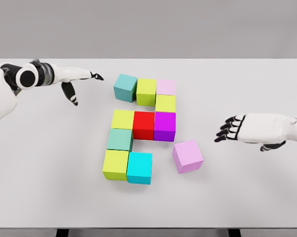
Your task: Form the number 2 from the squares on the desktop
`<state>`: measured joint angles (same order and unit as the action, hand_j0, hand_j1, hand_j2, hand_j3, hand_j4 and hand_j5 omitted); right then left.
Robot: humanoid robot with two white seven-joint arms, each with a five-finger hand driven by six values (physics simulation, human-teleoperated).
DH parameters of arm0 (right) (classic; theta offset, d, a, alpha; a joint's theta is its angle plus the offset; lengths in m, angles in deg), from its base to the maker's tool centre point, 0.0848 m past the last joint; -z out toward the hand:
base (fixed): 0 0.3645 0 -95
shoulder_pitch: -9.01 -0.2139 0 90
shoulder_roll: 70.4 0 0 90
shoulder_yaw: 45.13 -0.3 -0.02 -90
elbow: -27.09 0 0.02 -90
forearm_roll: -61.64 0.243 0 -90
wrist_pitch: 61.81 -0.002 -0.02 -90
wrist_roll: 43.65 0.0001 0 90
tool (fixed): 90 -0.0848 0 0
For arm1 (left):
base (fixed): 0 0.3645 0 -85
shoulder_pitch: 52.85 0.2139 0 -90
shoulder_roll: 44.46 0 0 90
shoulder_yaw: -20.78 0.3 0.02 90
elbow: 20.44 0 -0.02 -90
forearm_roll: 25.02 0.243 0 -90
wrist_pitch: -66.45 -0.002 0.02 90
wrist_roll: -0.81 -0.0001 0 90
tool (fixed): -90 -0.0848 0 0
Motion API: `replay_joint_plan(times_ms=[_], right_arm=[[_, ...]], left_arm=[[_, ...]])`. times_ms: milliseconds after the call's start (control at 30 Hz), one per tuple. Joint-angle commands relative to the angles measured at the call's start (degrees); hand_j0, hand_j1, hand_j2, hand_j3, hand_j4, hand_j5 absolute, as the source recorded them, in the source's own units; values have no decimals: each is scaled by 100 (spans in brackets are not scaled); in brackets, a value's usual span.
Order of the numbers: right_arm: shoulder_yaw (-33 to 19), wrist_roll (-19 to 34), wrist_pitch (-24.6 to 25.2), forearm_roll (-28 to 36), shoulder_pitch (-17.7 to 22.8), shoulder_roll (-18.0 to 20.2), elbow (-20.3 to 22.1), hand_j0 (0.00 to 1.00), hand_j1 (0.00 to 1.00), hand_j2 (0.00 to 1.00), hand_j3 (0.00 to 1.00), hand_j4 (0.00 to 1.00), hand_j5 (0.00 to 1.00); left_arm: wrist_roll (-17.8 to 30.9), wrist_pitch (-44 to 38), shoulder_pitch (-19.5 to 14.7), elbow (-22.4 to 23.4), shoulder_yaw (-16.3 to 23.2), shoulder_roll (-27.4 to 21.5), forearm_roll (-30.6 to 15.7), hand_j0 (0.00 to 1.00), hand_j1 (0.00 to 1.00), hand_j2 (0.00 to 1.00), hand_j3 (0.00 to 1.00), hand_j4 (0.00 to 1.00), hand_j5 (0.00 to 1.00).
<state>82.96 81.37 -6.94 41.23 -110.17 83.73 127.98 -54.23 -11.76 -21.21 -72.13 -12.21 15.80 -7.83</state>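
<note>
Coloured cubes lie grouped on the white table [50,197]. The top row holds a teal cube [125,87], a yellow-green cube [146,92] and a pale pink cube [166,87]. Below the pink one sits a yellow cube [166,103]. The middle row is a yellow cube [122,119], a red cube [144,125] and a purple cube [165,126]. Under it come a green-teal cube [120,139], a lime cube [116,165] and a cyan cube [139,168]. A lilac cube [187,156] lies apart, turned askew. My left hand [82,84] hovers open at the upper left. My right hand [230,129] is open, right of the lilac cube.
The table's front edge runs along the bottom of the view, its far edge behind the cubes. Bare tabletop shows on both sides of the cube group.
</note>
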Motion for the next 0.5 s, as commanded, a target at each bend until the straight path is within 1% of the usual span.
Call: replay_joint_plan(times_ms=[0, 133, 233, 333, 367, 467], right_arm=[[226, -2, 13, -42, 0, 3, 1, 100, 100, 100, 100, 100, 100], [401, -2, 13, -95, -26, 3, 1, 100, 100, 100, 100, 100, 100], [445, -2, 13, -95, -53, -155, 1, 100, 100, 100, 100, 100, 100], [603, -2, 13, -95, -237, -260, 1, 100, 100, 100, 100, 100, 100], [735, -2, 13, -95, -325, -295, 1, 100, 100, 100, 100, 100, 100], [841, -2, 13, -95, -378, -374, 1, 100, 100, 100, 100, 100, 100]], left_arm=[[3, -19, 0, -7, 21, 30, 21, 100, 100, 100, 100, 100, 100], [3, 34, 0, -51, 56, 38, 21, 100, 100, 100, 100, 100, 100], [3, 52, 0, -60, 56, 73, 30, 100, 100, 100, 100, 100, 100], [3, 122, 0, -69, 56, 126, 30, 100, 100, 100, 100, 100, 100], [3, 122, 9, -69, 64, 144, 30, 100, 100, 100, 100, 100, 100], [3, 271, 9, -95, 170, 161, 39, 100, 100, 100, 100, 100, 100]])
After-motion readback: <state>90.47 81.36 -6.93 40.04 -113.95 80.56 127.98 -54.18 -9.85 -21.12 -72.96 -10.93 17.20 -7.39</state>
